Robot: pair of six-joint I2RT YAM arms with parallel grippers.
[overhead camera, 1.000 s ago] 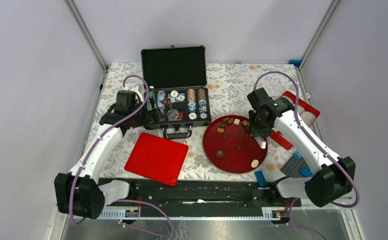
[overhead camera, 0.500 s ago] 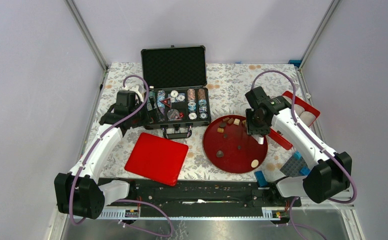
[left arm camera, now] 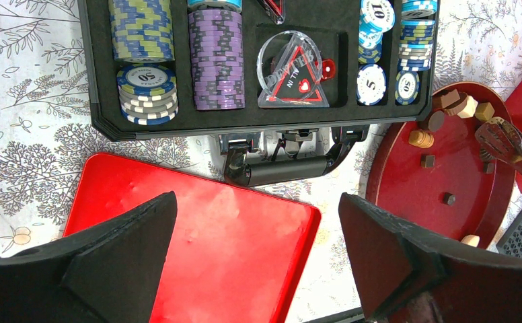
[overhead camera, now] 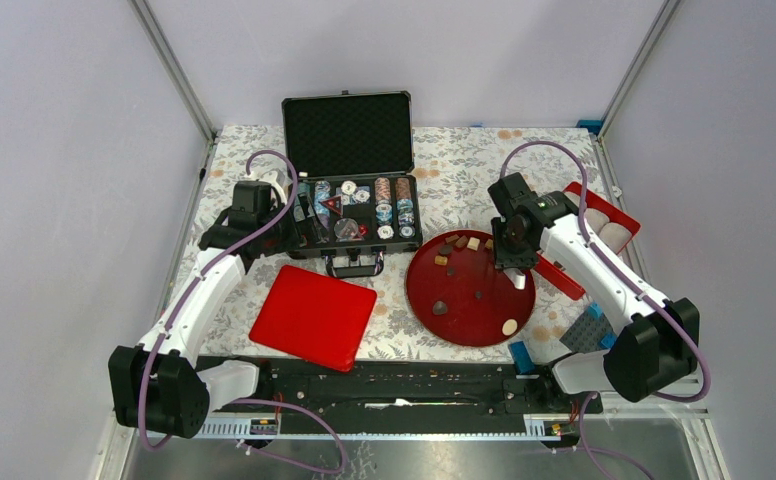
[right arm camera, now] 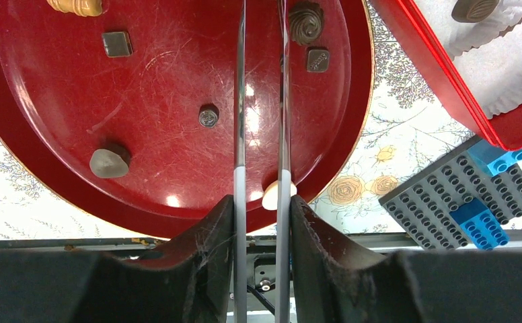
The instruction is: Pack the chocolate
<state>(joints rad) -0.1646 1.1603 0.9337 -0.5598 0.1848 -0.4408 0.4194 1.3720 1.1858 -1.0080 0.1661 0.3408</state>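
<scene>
Steel tongs clamped in R gripper, tips ajar, empty | L gripper gaped, empty | you needed tips astride one chocolate.

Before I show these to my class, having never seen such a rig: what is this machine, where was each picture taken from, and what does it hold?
These are two robot arms bolted at the near edge of a table. One picture looks down from above and behind them; the other two come from a camera on each wrist. On the table lie an open black case of poker chips, a flat red lid, a round red tray with small chocolate pieces, a red box with white paper cups, and blue toy bricks. The left gripper is open and empty. The right gripper pinches metal tongs above the tray.
</scene>
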